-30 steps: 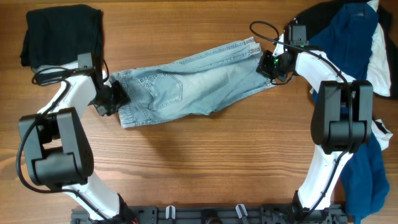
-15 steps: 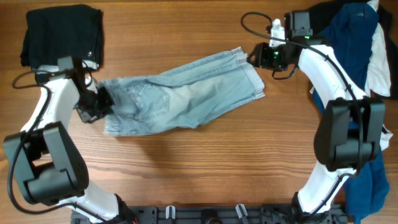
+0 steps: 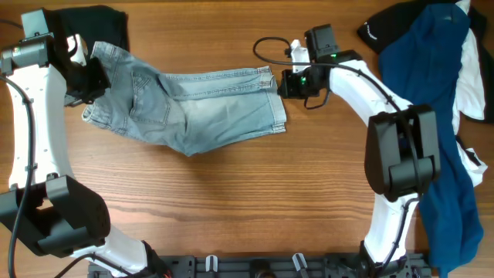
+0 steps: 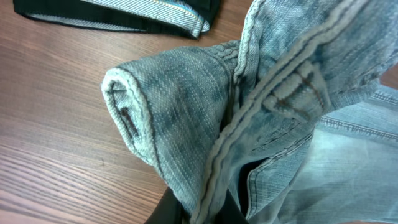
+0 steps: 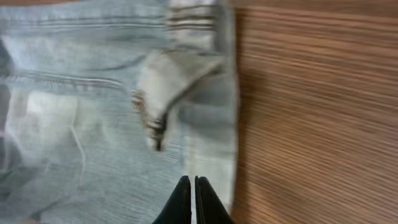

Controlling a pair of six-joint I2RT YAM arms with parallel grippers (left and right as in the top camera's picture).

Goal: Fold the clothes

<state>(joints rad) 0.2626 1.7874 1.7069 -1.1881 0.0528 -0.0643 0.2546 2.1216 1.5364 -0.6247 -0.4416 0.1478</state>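
Lying across the upper middle of the wooden table [image 3: 231,201], the light-blue denim shorts [image 3: 201,108] are stretched between the two arms. Their waist end is toward the left arm and one leg points toward the right arm. A stitched back pocket [image 3: 147,96] faces up near the left end.

The left gripper [image 3: 86,79] is at the waist end of the shorts. In the left wrist view the waistband [image 4: 280,93] is bunched and folded, and it comes up directly from the dark fingers [image 4: 174,208] at the bottom edge. The fingers are closed tightly on this denim.

The right gripper [image 3: 282,83] is at the upper corner of the leg hem [image 5: 211,124]. In the right wrist view its two fingertips are pressed together with almost no gap, just over the hem. I cannot tell if a thin layer of cloth is caught between them or if they only touch the cloth.

A black garment [image 3: 104,19] lies at the top left corner of the table, just beside the waist end. A pile of clothes [image 3: 421,69] in navy blue, black and white lies along the right side, apart from the shorts.
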